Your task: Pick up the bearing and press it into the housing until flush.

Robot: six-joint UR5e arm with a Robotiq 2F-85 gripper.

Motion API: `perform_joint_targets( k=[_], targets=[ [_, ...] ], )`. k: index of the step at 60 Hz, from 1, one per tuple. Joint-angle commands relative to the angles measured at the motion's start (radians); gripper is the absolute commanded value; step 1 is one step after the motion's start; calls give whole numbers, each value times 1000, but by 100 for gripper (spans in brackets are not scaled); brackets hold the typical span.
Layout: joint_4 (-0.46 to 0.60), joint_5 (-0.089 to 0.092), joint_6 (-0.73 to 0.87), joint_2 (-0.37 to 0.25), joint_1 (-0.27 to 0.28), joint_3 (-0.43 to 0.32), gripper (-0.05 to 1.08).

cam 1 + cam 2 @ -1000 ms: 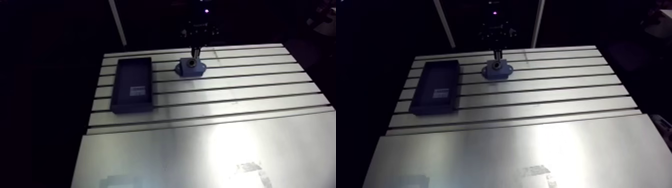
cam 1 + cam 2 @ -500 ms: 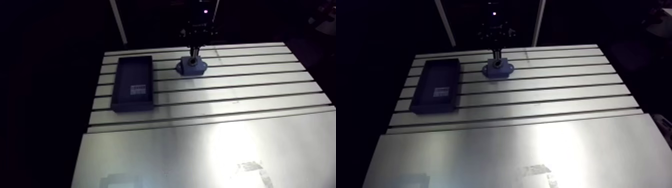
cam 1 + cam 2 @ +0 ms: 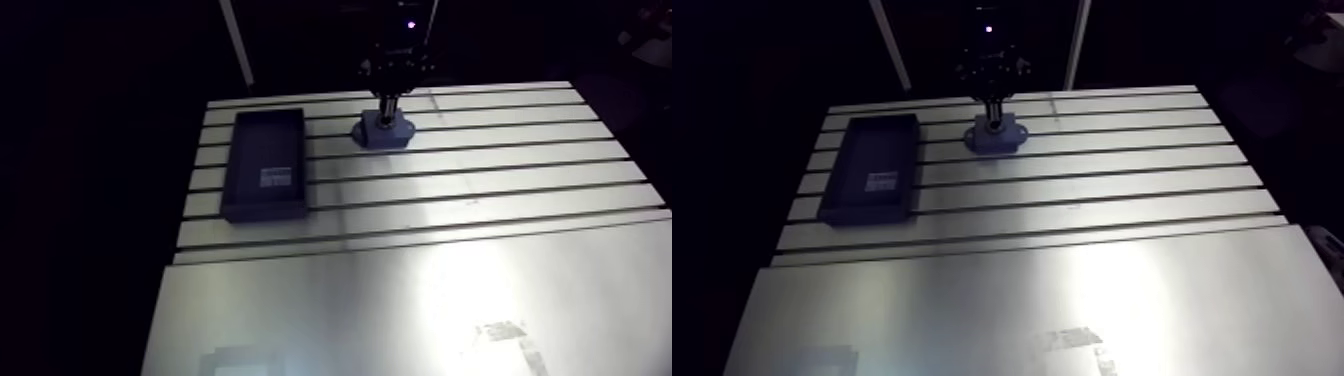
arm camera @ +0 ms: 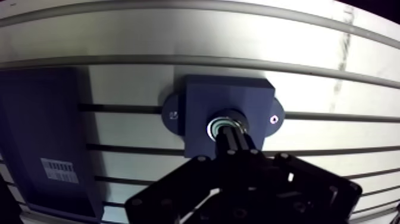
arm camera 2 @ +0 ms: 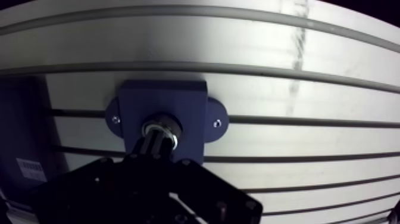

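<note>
While the end effector (image 4: pixel 231 134) stands straight over the blue housing (image 4: pixel 202 101), its 2 fingers (image 4: pixel 238 146) are drawn together into 1 dark column. They appear to grip nothing between them, and their tips sit on the middle of the bearing (image 4: pixel 216 126).

The bearing lies in the housing's round bore, and only its bright steel ring shows around the fingertips. Whether it is flush with the top face I cannot tell from the wrist view. The housing rests flat on the slotted table (image 4: pixel 178 42) with an ear and a small screw on each side. A dark tray (image 3: pixel 265 165) with a white label lies apart from it, beside the end effector.

I judge the bearing to be small, dense and rigid, with smooth, slippery metal faces. It will not give, so a tilted push could cock it in the bore and jam it. To lift it, pinch across the outer ring. To seat it, press squarely on its flat top face, ideally loading the outer ring, not the inner one. The housing looks lighter but is screwed to the table, so it should not skid.
</note>
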Motion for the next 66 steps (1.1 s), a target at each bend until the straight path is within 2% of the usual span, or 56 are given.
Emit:
perform_joint_targets(
  k=[1,66],
  targets=[
    [-5,0,-2,3,-1,7,108],
    [-6,0,-5,9,-1,9,108]
  ],
)
